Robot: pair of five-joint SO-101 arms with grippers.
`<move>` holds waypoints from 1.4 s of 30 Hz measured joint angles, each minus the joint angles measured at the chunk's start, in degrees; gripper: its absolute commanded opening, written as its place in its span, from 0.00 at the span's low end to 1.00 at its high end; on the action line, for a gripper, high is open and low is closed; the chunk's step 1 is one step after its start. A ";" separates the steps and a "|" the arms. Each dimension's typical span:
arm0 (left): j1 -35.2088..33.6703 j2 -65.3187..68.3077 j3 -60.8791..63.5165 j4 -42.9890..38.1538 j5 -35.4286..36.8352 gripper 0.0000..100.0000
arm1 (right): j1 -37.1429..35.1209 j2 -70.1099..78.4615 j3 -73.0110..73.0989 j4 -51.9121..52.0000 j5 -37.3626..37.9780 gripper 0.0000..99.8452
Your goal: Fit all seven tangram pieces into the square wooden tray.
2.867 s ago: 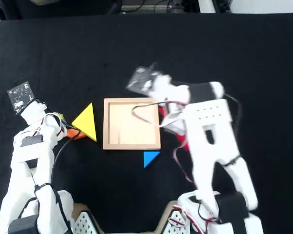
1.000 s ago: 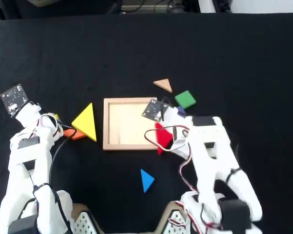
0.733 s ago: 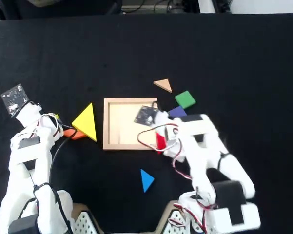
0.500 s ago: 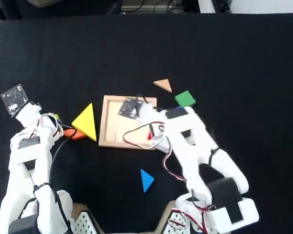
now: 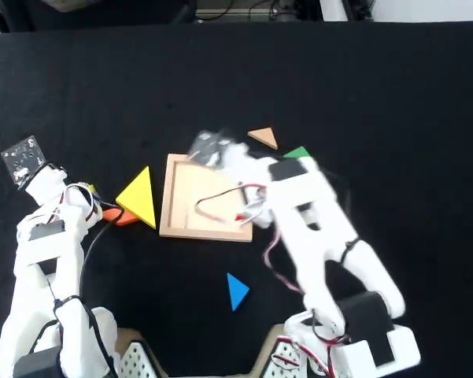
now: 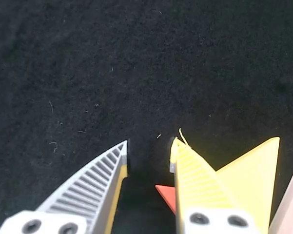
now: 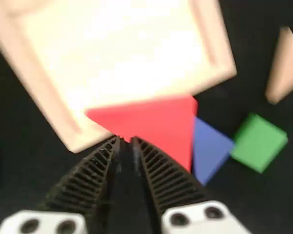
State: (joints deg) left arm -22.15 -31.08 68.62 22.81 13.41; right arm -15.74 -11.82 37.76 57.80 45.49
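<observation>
black tabletop (image 5: 378, 94): red triangle (image 7: 156, 122) seemingly touches tips of right claw (image 7: 126, 141).

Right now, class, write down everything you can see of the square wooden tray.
The square wooden tray is pale, unpainted wood: a flat floor inside a low raised rim. It lies flat on the black cloth, slightly askew. The floor that shows holds no pieces. A red triangular piece, just beyond the tips of the right pincer, overlaps one rim side.

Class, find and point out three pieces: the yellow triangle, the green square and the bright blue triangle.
yellow triangle (image 5: 139, 198), high view, its middle.
green square (image 7: 259, 142), right wrist view, top face's centre.
bright blue triangle (image 5: 236, 290), high view, its middle.
</observation>
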 measured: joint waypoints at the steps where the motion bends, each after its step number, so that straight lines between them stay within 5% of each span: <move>1: 0.00 0.00 0.00 0.00 0.00 0.15 | 1.41 0.00 0.18 0.00 1.49 0.23; 21: 0.00 0.00 0.00 0.00 0.00 0.15 | 6.68 8.88 2.02 -5.45 16.53 0.25; 42: 0.00 0.00 0.00 0.00 0.00 0.15 | 9.23 10.46 1.76 -5.89 20.75 0.18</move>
State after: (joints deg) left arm -22.15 -31.08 68.62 22.81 13.41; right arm -6.51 -1.36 39.52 51.91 66.24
